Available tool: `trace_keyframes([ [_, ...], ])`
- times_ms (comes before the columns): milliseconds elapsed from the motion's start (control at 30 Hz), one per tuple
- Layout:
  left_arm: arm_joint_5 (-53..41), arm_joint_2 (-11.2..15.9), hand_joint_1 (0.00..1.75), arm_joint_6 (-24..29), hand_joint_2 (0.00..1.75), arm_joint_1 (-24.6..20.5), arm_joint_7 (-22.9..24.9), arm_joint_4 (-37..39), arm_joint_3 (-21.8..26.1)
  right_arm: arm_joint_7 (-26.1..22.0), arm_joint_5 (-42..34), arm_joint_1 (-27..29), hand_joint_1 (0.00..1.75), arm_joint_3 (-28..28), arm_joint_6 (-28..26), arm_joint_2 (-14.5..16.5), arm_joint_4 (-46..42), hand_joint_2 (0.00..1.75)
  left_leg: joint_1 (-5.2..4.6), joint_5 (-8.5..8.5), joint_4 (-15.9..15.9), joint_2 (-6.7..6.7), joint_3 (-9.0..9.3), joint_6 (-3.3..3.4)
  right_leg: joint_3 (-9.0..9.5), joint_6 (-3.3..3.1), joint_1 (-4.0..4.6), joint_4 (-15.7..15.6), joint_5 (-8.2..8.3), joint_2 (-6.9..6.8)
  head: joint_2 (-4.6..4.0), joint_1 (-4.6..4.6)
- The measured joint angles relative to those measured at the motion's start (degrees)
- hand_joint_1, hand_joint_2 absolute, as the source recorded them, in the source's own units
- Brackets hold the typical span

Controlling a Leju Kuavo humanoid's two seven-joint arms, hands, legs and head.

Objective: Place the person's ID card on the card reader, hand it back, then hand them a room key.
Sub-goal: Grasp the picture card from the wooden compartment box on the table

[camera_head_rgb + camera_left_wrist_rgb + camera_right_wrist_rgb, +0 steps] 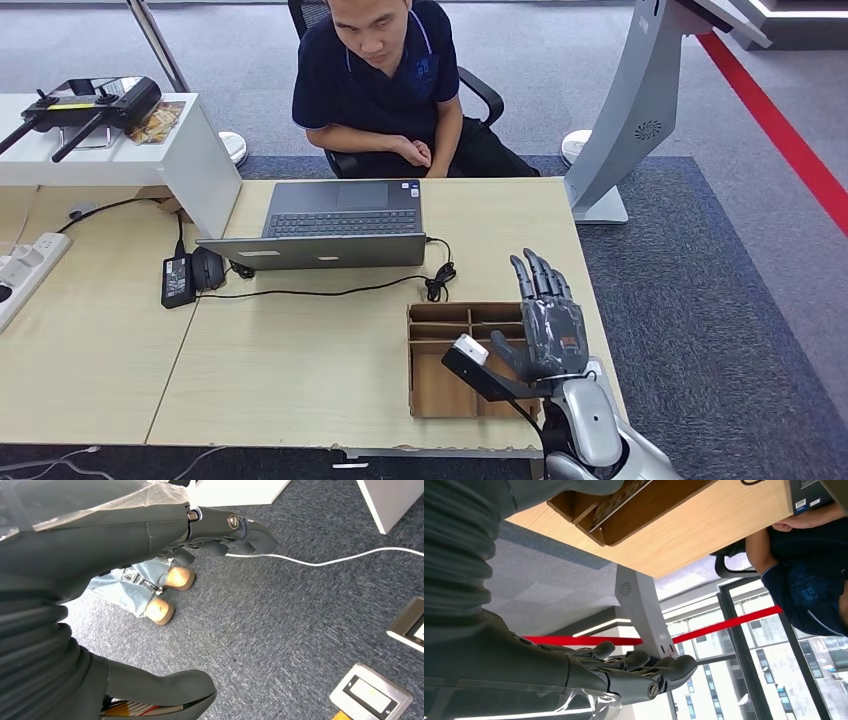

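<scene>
Right hand (548,325): raised over the right end of the tabletop, fingers straight, slightly apart and pointing away from the robot, thumb out to the side; it holds nothing. In the right wrist view the hand (624,672) shows the same extended fingers with nothing between them.
Left hand (220,530): hangs over grey carpet, fingers loosely bent, thumb apart from them, nothing held.
Wooden tray (438,385): a divided box lying on the tabletop just beneath and left of the right hand; a card-like sheet stands in one of its slots in the right wrist view, too unclear to name as a room key.
ID card: cannot tell where it is.
Tabletop (300,360): light wood.
Laptop (335,225): open, beyond the tray, its keyboard facing the person, a black cable running from it.
Power adapter (177,280): black, left of the laptop, beside a mouse.
Person (385,85): seated in a chair across the tabletop, dark polo shirt, forearms at the far edge.
Kiosk stand (630,120): grey, on the floor to the right.
</scene>
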Motion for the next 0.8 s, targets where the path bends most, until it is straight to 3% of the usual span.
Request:
trace_keyframes([
  [800,-0.1,0.0,0.0,0.0,1.75,0.0,0.1,0.0,0.0,-0.2,-0.1,0.9,0.0,-0.3,-0.5,1.4,3.3,1.75,0.0,0.0,0.0,0.0,0.0,0.0,0.01,0.0,0.0,0.0,0.0,0.0,0.0,-0.01],
])
